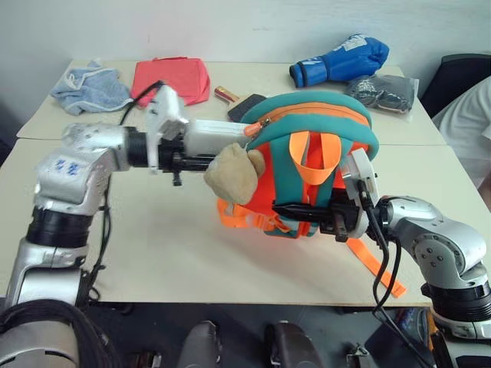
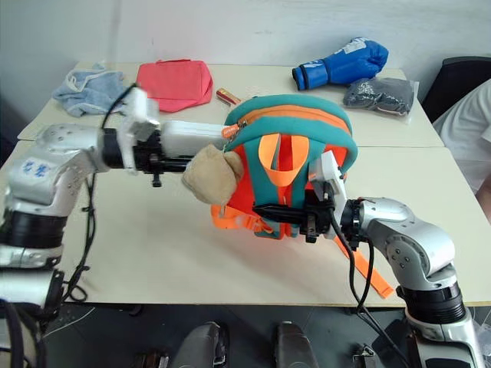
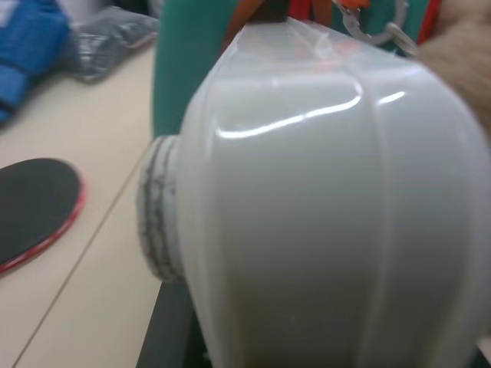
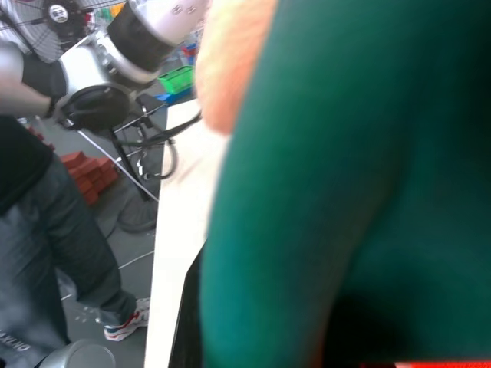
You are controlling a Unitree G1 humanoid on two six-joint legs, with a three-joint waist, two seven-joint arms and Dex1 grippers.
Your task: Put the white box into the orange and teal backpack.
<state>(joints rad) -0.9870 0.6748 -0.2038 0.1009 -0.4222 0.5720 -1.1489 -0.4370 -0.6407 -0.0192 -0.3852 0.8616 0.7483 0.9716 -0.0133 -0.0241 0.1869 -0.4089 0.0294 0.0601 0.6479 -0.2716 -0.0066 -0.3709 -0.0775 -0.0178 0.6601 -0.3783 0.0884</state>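
The orange and teal backpack (image 1: pixel 322 115) stands upright in the middle of the table, its zipped-open top turned toward my left arm. A tan teddy-bear charm (image 1: pixel 232 175) hangs at its left side. My left gripper (image 1: pixel 190 153) is shut on the white box (image 1: pixel 215 136), held level. The box's far end is right at the backpack's opening, beside the zipper pull. The box (image 3: pixel 330 215) looms large in the left wrist view, with the teal edge (image 3: pixel 192 61) just behind it. My right gripper (image 1: pixel 285 208) is shut on the backpack's front, low among the straps.
At the back of the table lie a red pouch (image 1: pixel 173 79), a blue cloth (image 1: pixel 90 87), a blue boxing glove (image 1: pixel 341 60), a grey bag (image 1: pixel 381 92) and a black paddle (image 1: pixel 245 106) with a red-gold handle (image 1: pixel 226 93). A person (image 1: pixel 469 123) sits at the right edge.
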